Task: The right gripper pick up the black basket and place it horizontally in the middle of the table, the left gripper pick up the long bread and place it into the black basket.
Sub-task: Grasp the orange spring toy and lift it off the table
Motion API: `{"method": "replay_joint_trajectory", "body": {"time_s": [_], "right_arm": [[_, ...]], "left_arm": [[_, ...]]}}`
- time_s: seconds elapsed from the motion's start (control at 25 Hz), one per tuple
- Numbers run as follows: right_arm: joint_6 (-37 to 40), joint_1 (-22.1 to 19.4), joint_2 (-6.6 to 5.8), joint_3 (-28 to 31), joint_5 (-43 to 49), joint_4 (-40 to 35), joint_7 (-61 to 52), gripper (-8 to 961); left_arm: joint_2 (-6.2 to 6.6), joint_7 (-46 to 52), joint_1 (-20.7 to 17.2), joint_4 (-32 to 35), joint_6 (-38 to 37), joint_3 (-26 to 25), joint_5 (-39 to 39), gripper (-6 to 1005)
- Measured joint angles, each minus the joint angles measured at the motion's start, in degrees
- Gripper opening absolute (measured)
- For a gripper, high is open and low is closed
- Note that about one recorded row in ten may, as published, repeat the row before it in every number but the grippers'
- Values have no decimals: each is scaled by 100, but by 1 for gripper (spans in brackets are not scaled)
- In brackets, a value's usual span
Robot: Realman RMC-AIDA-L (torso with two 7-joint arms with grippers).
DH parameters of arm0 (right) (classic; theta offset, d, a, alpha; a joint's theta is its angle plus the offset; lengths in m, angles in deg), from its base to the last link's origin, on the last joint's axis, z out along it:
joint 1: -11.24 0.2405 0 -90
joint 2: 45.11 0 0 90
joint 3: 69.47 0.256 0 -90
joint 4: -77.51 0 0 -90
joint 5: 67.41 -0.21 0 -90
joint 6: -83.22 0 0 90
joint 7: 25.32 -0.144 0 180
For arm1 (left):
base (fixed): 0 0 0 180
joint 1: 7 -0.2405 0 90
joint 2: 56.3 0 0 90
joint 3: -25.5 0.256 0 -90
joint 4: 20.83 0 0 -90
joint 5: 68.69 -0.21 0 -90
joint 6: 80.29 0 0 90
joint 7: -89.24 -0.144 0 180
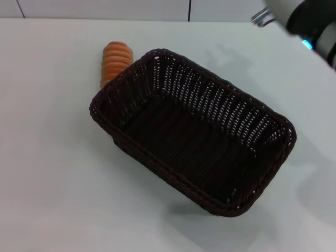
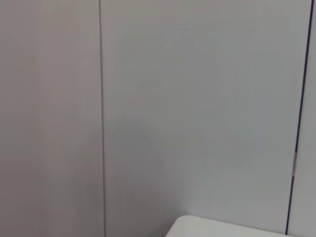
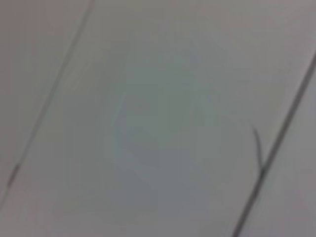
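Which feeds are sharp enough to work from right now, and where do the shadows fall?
Head view: sharp on the black basket and long bread; soft shadows on the table near the basket's front corner; right arm blurred. Left wrist view: clear, only wall panels. Right wrist view: out of focus.

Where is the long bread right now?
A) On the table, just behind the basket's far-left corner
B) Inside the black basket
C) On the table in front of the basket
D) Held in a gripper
A: the long bread lies on the white table behind the far-left corner of the empty black basket.
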Motion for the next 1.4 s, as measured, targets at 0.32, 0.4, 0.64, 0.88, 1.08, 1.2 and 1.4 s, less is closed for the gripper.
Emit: {"method": "replay_joint_trajectory", "body": {"time_s": [0.32, 0.4, 0.64, 0.88, 1.08, 1.2, 1.4], "right_arm": [[-327, -508, 120, -273, 489, -173, -4, 330], [-341, -730, 119, -344, 656, -68, 0, 329], [-265, -1518, 135, -587, 1067, 349, 12, 330], [-216, -2034, 137, -786, 1260, 667, 24, 329], [0, -2488, 147, -1125, 1568, 827, 28, 330], [105, -2494, 149, -1312, 1541, 836, 10, 330], [-97, -2460, 142, -1364, 1293, 848, -39, 331]], "left_arm": [[19, -115, 616, -440, -38, -41, -33, 858], [28, -118, 797, -567, -74, -48, -56, 858], [30, -121, 1404, -1191, -98, -53, -76, 858], [32, -159, 1700, -1314, -116, -47, -80, 858], [36, -410, 2065, -1335, -234, -12, -85, 858], [38, -510, 2124, -1332, -297, -59, -86, 858], [39, -641, 2129, -1285, -330, -184, -87, 858]]}}
